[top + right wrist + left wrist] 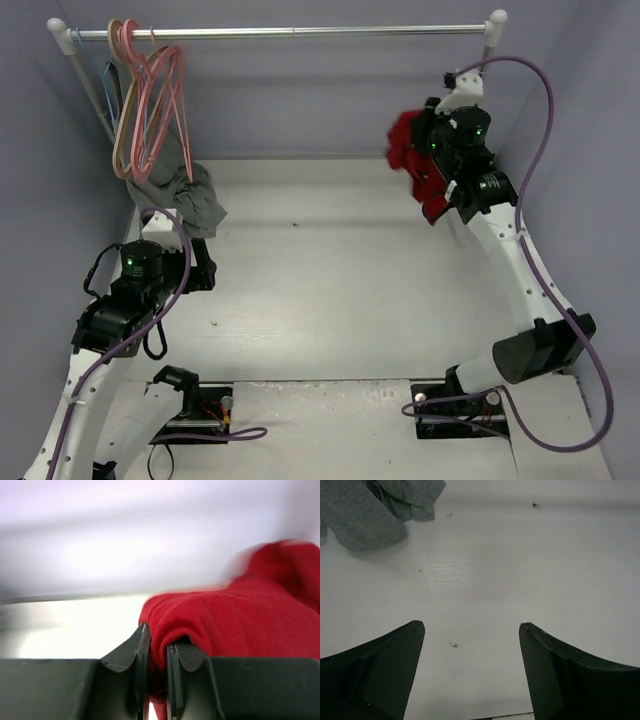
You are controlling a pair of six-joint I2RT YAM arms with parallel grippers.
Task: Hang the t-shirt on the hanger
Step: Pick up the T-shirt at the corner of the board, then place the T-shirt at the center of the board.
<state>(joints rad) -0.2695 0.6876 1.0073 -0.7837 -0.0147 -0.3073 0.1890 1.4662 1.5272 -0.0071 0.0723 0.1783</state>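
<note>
Hanging bunched above the table's [330,270] far right corner, the t-shirt [408,160] trailed lengthwise downward from the right gripper [157,647], whose fingers pinched a fold. The arm hid much of the cloth, and the wrist view was blurred. The hanger [152,100] hung hook-up among others on the rail [300,31], far left. The left gripper [471,630] stood spread above the table.
</note>
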